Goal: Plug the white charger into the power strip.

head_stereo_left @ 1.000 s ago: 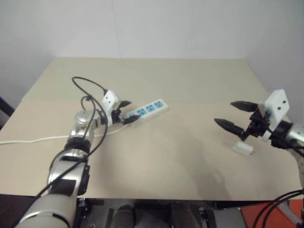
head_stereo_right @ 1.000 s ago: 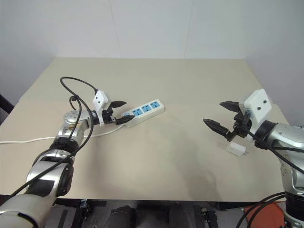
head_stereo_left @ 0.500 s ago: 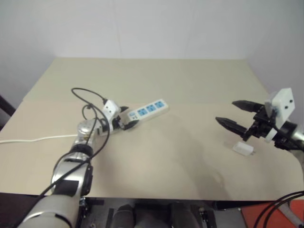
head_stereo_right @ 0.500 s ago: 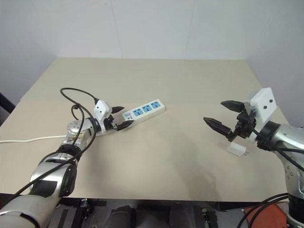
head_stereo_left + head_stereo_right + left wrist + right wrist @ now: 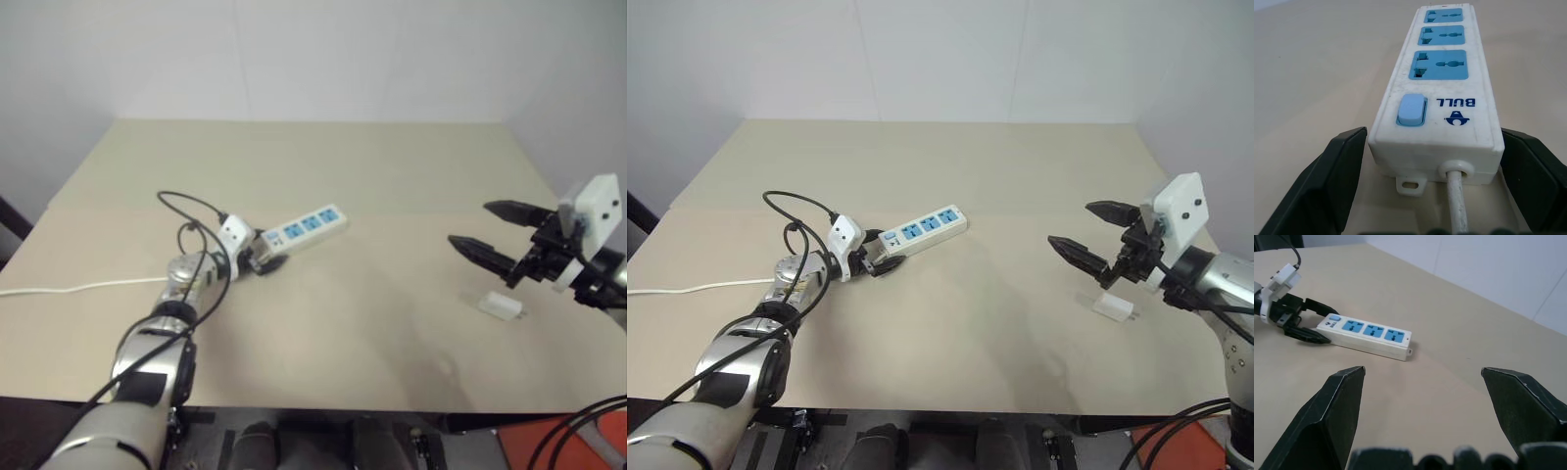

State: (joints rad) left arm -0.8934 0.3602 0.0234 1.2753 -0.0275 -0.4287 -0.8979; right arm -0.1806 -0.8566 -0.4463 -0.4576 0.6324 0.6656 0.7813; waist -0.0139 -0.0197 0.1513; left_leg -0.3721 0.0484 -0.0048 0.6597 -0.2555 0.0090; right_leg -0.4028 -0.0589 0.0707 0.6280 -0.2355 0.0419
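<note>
Left gripper [image 5: 1432, 161] lowered, jaws wide, now straddling cord end of long white blue-socketed power strip [image 5: 1442, 83]: ready to clamp. Right gripper [image 5: 1095, 235] open, empty, above small white cube charger [image 5: 1113, 306].

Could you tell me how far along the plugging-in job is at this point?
Nothing is plugged in yet. In hand: the left tool is open, its fingers either side of the power strip's cord end. The right tool hovers open above the white charger, which lies on the table. Left: grasping the charger and inserting it.
</note>
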